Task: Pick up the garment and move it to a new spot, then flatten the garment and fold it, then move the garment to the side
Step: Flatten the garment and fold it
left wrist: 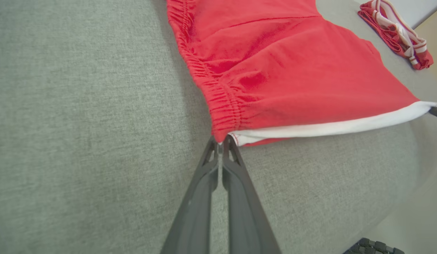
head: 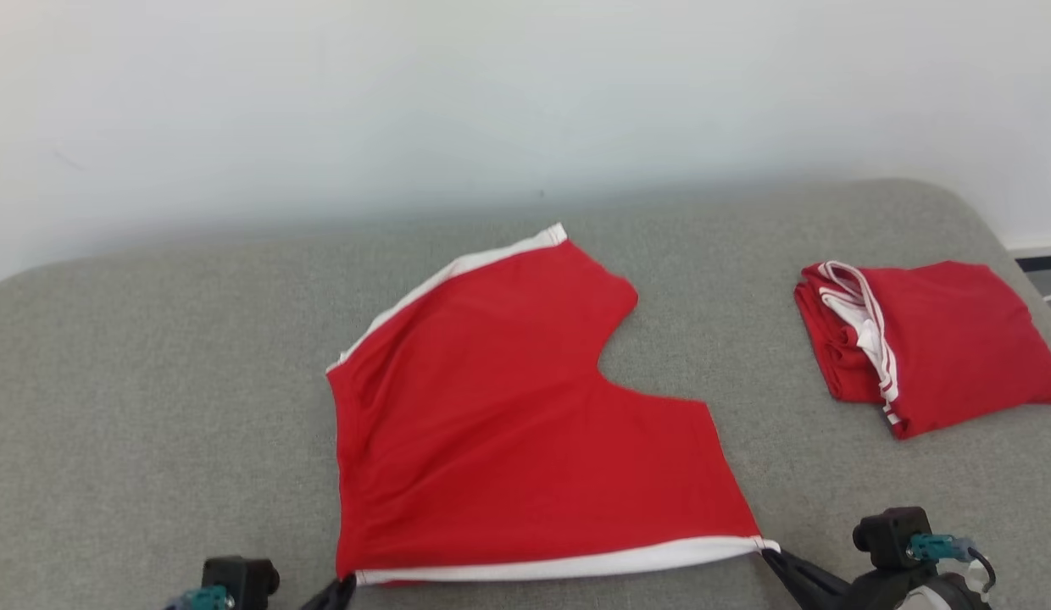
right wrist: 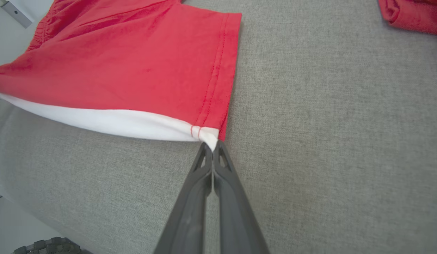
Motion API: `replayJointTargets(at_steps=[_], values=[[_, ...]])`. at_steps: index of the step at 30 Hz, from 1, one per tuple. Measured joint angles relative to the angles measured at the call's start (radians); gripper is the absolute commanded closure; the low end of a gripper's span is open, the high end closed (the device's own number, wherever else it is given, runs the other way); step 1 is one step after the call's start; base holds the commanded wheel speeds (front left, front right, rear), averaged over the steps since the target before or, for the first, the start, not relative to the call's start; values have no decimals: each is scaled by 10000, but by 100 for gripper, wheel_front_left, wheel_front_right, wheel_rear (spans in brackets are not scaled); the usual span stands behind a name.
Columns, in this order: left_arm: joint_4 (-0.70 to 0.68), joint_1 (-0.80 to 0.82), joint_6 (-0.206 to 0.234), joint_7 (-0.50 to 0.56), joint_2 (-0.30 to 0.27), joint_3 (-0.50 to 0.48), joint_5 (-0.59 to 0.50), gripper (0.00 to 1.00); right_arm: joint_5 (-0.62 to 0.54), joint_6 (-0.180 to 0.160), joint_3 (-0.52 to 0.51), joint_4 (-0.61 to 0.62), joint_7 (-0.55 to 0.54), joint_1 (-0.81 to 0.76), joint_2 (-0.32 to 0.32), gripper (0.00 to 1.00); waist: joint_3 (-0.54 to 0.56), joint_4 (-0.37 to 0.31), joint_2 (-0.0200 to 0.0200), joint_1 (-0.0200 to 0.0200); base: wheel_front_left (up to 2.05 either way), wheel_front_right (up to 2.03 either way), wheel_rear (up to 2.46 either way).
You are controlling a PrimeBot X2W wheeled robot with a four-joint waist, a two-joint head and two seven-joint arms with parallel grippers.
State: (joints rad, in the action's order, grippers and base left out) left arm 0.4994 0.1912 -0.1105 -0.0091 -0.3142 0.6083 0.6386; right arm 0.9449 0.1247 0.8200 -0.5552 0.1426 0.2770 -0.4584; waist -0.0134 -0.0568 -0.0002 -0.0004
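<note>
The garment (head: 508,415) is a pair of red shorts with white side stripes, spread flat on the grey padded table (head: 152,381). My left gripper (head: 346,583) is shut on its near-left corner, where the elastic waistband meets the white stripe (left wrist: 223,139). My right gripper (head: 770,552) is shut on the near-right corner at the leg hem (right wrist: 212,141). The white stripe is stretched taut between the two grippers along the table's front. The garment (left wrist: 292,70) lies smooth, with its far leg pointing to the wall; the hem side of the garment (right wrist: 134,70) is flat too.
A second red garment (head: 932,343), folded, with white stripes, lies at the table's right side, also seen as the folded garment (left wrist: 398,33) and the folded garment (right wrist: 412,14). A pale wall (head: 525,102) stands behind the table. Bare grey cloth lies left of the shorts.
</note>
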Motion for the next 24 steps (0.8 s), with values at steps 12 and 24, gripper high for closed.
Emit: replayJointTargets(at_steps=[12, 24], values=[[-510, -471, 487, 499, -236, 178, -48, 100, 374, -288, 267, 895, -938, -645, -307, 100, 463, -26, 0, 3, 0, 0, 0], [-871, -821, 872, 612, 15, -36, 148, 0, 671, -779, -12, 1455, -1340, -659, -443, 0, 449, 19, 2, 3, 0, 0, 0]])
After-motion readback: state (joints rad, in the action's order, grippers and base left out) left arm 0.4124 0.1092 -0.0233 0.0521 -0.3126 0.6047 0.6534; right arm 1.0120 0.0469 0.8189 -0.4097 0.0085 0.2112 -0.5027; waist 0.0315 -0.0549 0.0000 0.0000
